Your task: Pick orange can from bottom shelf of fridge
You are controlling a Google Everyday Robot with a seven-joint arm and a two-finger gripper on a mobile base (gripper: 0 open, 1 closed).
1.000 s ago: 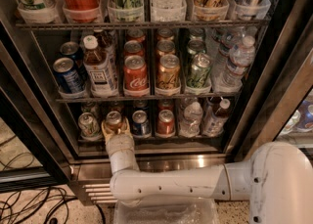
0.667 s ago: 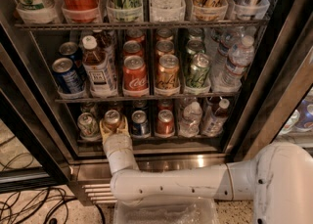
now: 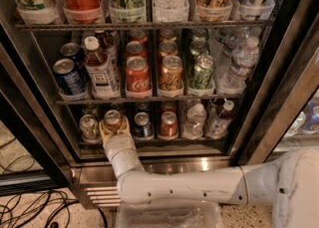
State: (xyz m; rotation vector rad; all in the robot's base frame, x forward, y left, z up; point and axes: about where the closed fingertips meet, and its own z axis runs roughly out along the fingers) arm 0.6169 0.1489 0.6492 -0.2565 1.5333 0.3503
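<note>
Tall fridge [image 3: 209, 164] with black frame, ribbed steel base and three wire racks packed with drinks. Below it, white arm [image 3: 189, 187] stretched in from the right along the base, then bent up toward the lowest rack. Bottom shelf [image 3: 199, 142] lined with clear lane trays, holding small cans and water bottles. Claw [image 3: 113, 130] up at the second lane from the left, cupped around the lower body of the orange can [image 3: 112, 118]. Cannot tell whether clamped on it or merely set around it. Orange can upright at the front of that lane, silver top and pull tab showing, just beside a pale can [image 3: 88, 125] on the left and a blue can [image 3: 142, 125] on the right, with a redder can [image 3: 168, 124] one lane further. Probably light to middling if full, with thin walls that dent under hard squeezing, smooth sides, perhaps slick from the cold. Best taken across the round mid-body, level, with firm but modest pressure, then drawn straight out clear of the neighbours. Compared with a second ago, claw and can slightly higher, little else different: same reach of the arm, claw at the same lane, can not yet out of the shelf.
</note>
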